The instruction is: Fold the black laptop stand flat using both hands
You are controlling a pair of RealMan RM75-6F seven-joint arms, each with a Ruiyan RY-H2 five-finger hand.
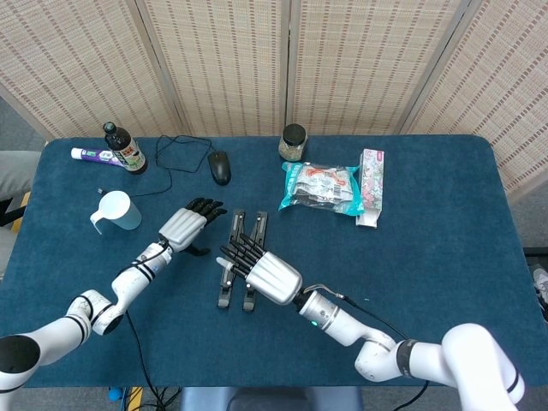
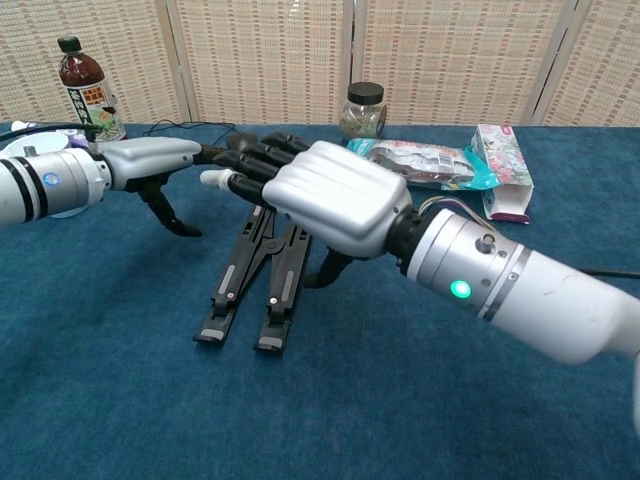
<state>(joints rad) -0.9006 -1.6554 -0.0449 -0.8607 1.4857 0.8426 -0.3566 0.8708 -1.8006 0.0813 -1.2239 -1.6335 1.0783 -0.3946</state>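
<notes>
The black laptop stand lies in the middle of the blue table, its two bars close together and nearly parallel; in the chest view the stand looks low and flat. My right hand hovers over the stand's middle with fingers stretched out and thumb hanging down, and the chest view shows the right hand above the bars with nothing gripped. My left hand is to the left of the stand and apart from it, fingers extended and empty. In the chest view the left hand floats above the cloth.
A dark bottle and a tube sit at the back left, with a pale blue cup nearer. A mouse with its cable, a jar, a snack bag and a box line the back.
</notes>
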